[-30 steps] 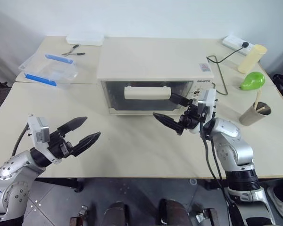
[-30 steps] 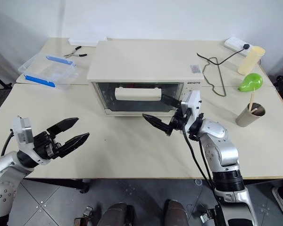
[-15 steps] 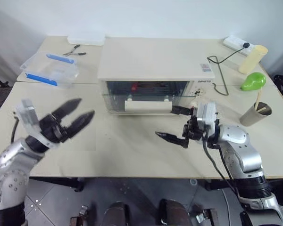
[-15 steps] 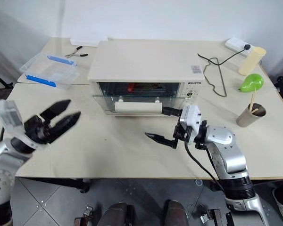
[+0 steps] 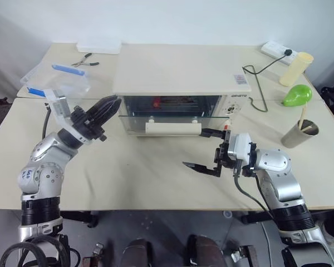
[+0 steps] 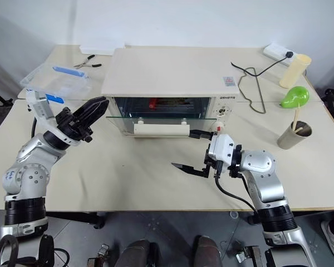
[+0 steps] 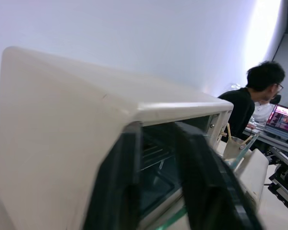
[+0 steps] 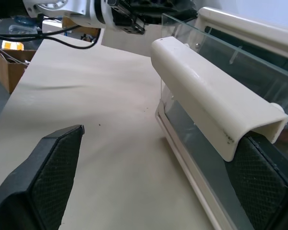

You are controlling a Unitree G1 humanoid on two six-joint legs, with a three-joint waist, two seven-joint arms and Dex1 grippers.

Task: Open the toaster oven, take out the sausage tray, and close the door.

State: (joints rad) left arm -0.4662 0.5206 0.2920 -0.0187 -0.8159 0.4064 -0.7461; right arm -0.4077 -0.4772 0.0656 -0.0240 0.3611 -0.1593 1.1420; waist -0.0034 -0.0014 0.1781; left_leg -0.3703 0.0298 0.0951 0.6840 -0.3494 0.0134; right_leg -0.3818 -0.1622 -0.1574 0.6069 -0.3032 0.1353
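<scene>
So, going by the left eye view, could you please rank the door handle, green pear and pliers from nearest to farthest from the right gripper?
1. Door handle: beside the right gripper.
2. Green pear: far right.
3. Pliers: back left corner.

The toaster oven (image 5: 178,75) is cream-white, its door (image 5: 172,114) clear glass with a cream bar handle (image 5: 172,128). Something red (image 5: 156,102) shows inside. The tabletop (image 5: 145,172) is pale beige. Both end effectors, left (image 5: 108,105) and right (image 5: 206,150), have black fingers with a cross-hatched pad texture. Near the right edge sits a bright green pear-shaped thing (image 5: 298,95).
</scene>
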